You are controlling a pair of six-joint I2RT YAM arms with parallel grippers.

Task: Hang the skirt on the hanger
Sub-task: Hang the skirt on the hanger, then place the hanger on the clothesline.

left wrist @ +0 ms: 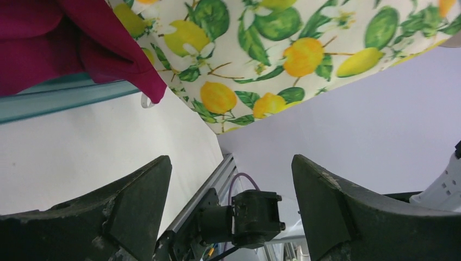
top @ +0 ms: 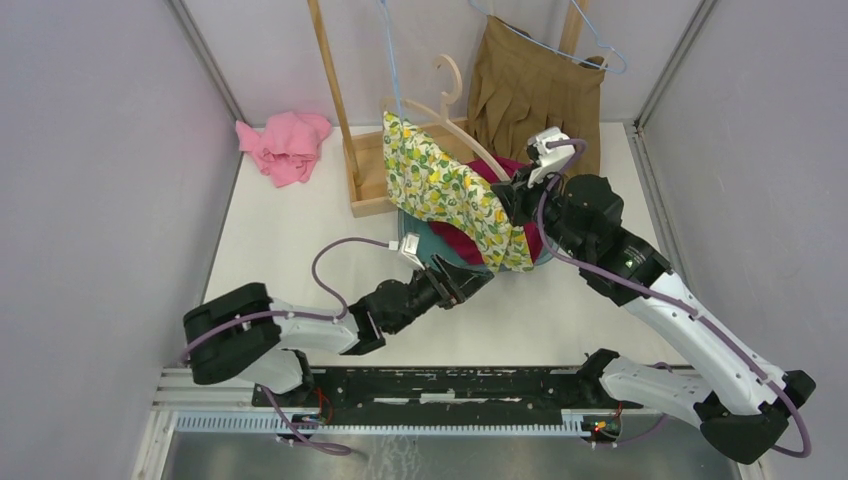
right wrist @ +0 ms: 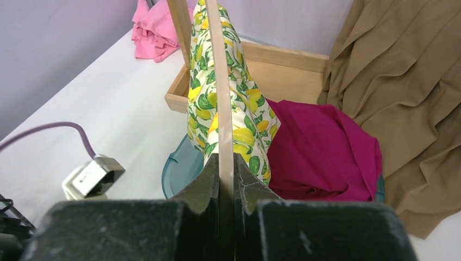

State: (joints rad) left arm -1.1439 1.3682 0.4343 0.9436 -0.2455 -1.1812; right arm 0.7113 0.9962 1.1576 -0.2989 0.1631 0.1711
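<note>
Two dark fingers (left wrist: 136, 206) of the left gripper (left wrist: 229, 163) are filling the bottom of the left wrist view, standing wide apart and released, with nothing between them. Above them, across the top of that frame, the white skirt printed with yellow lemons and green leaves (left wrist: 272, 49) is hanging. In the middle of the overhead view the skirt is hanging below the pale wooden hanger (top: 450, 115), its cloth leaving the bar uncovered. The right gripper (right wrist: 226, 160) is clenching that bar, jaws pressed tight against the wood at the bottom centre of the right wrist view.

Under the skirt, a magenta crumpled cloth (right wrist: 321, 147) is resting in a round teal plastic basin (right wrist: 182, 166). The white tabletop (top: 290, 250) is spreading across the centre of the overhead frame. At the upper left, a pink bunched cloth (top: 285, 145) is lying on it beside the shallow wooden tray base (top: 370, 180) of a wooden rack. At the upper right, a khaki pleated garment (top: 535, 90) is hanging from a light blue wire hanger (top: 600, 45). Plain lilac-grey walls (top: 90, 200) are closing the space in on the left, right and far sides, and a ribbed metal rail (top: 400, 420) is running along the bottom edge under the arm bases.
</note>
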